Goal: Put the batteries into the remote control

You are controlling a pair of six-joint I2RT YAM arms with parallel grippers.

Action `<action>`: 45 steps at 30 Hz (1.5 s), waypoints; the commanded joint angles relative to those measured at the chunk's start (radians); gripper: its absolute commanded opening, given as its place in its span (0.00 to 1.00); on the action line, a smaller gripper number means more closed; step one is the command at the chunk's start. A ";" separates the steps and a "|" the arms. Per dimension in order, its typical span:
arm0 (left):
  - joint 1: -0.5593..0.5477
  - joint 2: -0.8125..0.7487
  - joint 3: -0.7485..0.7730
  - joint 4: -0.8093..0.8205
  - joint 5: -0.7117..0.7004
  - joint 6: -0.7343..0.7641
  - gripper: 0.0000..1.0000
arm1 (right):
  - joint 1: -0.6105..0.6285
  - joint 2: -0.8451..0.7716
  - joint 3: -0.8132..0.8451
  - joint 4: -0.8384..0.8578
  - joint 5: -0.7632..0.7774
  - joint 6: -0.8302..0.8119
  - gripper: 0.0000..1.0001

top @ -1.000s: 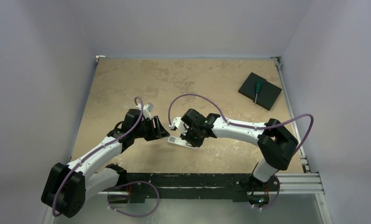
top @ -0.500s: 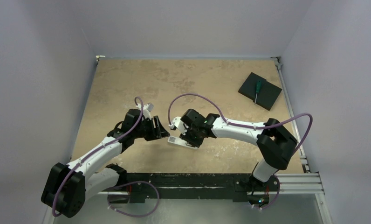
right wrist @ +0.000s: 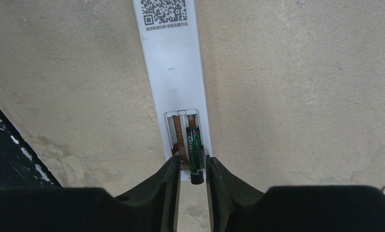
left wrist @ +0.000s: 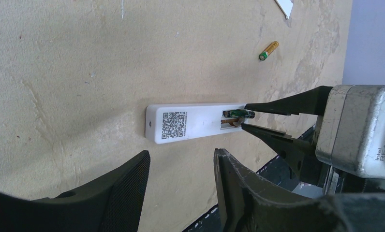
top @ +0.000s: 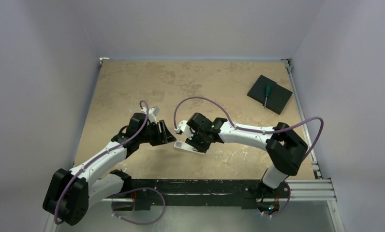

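Note:
The remote control (right wrist: 173, 63) lies back-up on the table, a QR label at one end and the open battery recess (right wrist: 181, 133) at the other. A dark green-labelled battery (right wrist: 194, 154) lies in one slot of the recess, its end sticking out past the remote's edge. My right gripper (right wrist: 190, 162) straddles that end, open a little, with a gap showing beside the battery. My left gripper (left wrist: 182, 154) hovers open and empty beside the remote (left wrist: 195, 123). A gold-orange battery (left wrist: 268, 50) lies loose on the table farther off.
A black square pad (top: 270, 94) with a green-handled screwdriver (top: 266, 93) on it sits at the back right. A small flat white piece (left wrist: 285, 5) lies beyond the gold battery. Walls enclose the table on three sides.
The right gripper's jaws have spread slightly, loosening from the dark battery. Neither arm has visibly shifted, and the remote stays put.

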 commanded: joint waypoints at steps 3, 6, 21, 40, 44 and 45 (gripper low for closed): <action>0.008 -0.003 -0.003 0.034 0.011 -0.005 0.51 | 0.006 -0.038 0.037 0.024 0.028 0.020 0.34; 0.008 0.000 -0.001 0.035 0.013 -0.005 0.51 | 0.008 -0.030 0.037 0.026 0.033 0.023 0.35; 0.008 0.008 0.003 0.035 0.017 -0.002 0.51 | 0.008 0.013 0.054 0.053 0.040 0.015 0.38; 0.008 0.010 -0.001 0.040 0.017 -0.001 0.51 | 0.008 0.049 0.050 0.071 0.049 0.017 0.37; 0.008 0.011 -0.001 0.040 0.017 -0.001 0.51 | 0.008 0.053 0.048 0.071 0.041 0.018 0.35; 0.008 0.011 -0.001 0.040 0.017 -0.001 0.51 | 0.008 0.054 0.048 0.071 0.041 0.019 0.34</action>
